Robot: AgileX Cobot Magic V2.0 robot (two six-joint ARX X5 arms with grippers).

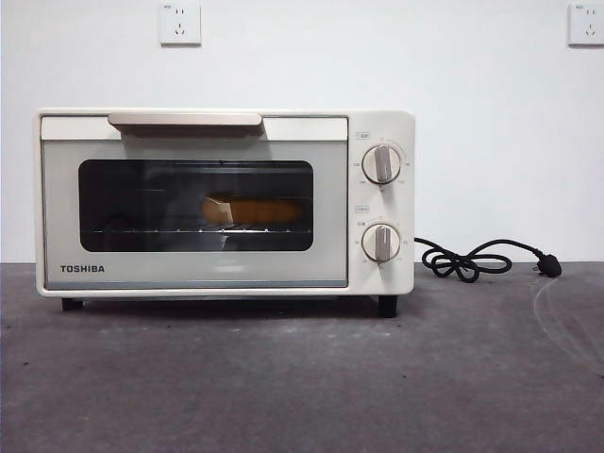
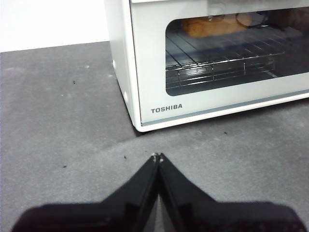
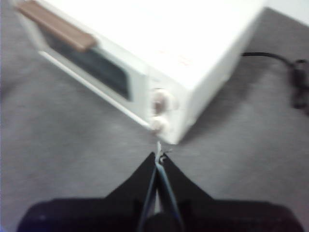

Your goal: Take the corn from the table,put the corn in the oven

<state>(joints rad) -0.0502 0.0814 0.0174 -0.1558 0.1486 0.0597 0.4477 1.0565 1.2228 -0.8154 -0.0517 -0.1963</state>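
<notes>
**One corn, one oven, two idle claws**

We count one corn [image 1: 250, 209] lying on the rack inside one closed oven [image 1: 193, 274], centre-left of the front frame on the bench [image 1: 302, 377]. Our left claw [image 2: 157, 157] and right claw [image 3: 159, 157] are both pinched closed, holding nothing.

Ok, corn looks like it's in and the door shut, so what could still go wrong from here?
Little, I think. The yellow-orange ridged corn cob lies on the wire rack behind the dark glass of the cream-white Toshiba toaster oven. The left gripper, jaws shut, sits low in front of the oven's corner, so a careless retreat might nudge it. The right gripper is high up, well clear of the round knobs.
</notes>
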